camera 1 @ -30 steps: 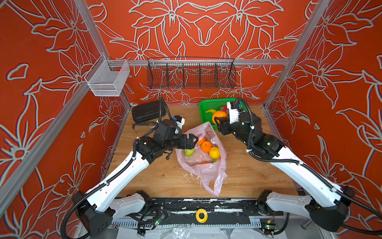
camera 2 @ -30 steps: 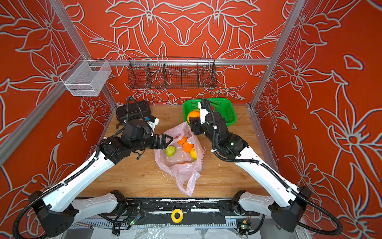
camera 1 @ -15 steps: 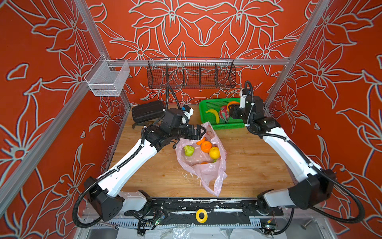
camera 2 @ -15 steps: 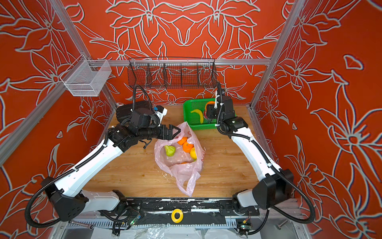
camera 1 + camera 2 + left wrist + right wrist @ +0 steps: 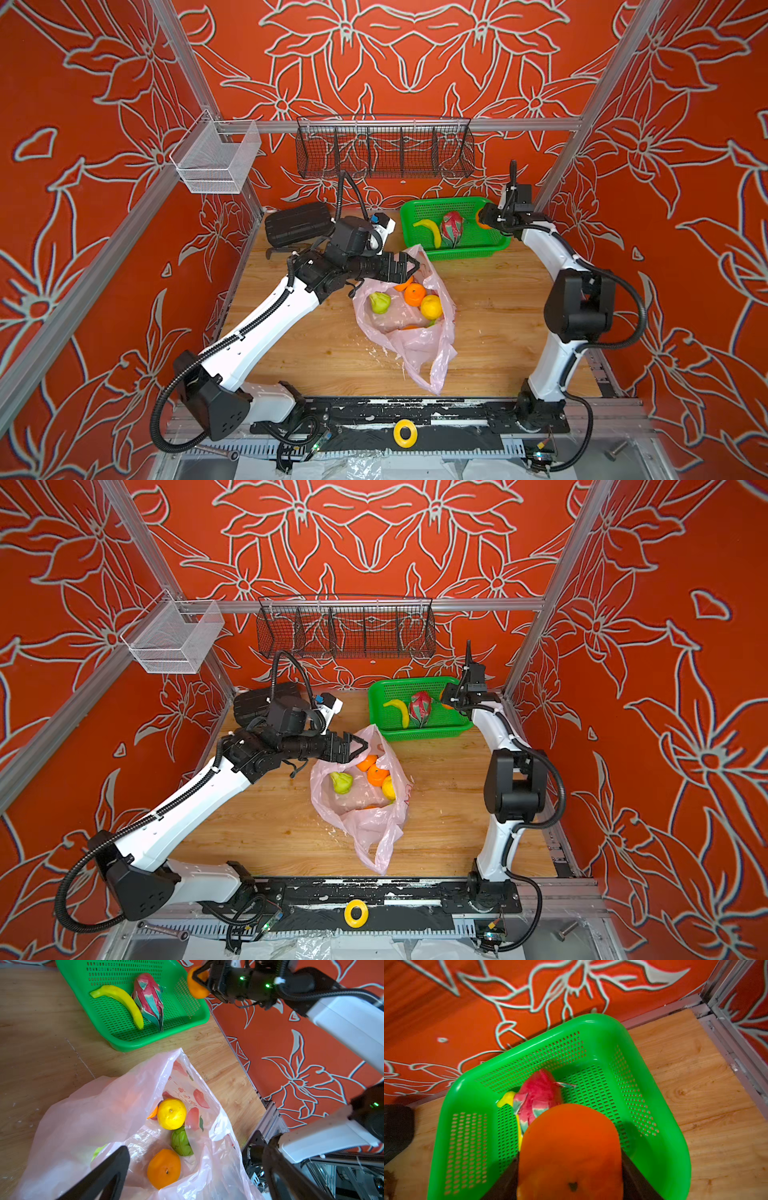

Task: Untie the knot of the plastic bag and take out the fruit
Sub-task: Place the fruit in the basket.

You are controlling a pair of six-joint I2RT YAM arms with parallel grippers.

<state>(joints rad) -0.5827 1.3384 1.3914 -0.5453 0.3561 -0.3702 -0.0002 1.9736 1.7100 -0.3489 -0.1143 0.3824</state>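
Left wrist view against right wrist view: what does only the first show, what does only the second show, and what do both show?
Only the left wrist view shows the open plastic bag, with a yellow orange, a darker orange and a bumpy green fruit inside.
Only the right wrist view shows a dark object on the table beside the basket.
Both show the green basket holding the banana and the dragon fruit. Both also show the held orange in the right gripper.

In a top view the wooden counter (image 5: 498,332) carries the open pale pink plastic bag (image 5: 415,345) at frame centre, a green mesh basket (image 5: 453,201) above and right of it, and a black ribbed case (image 5: 297,224) above and left.
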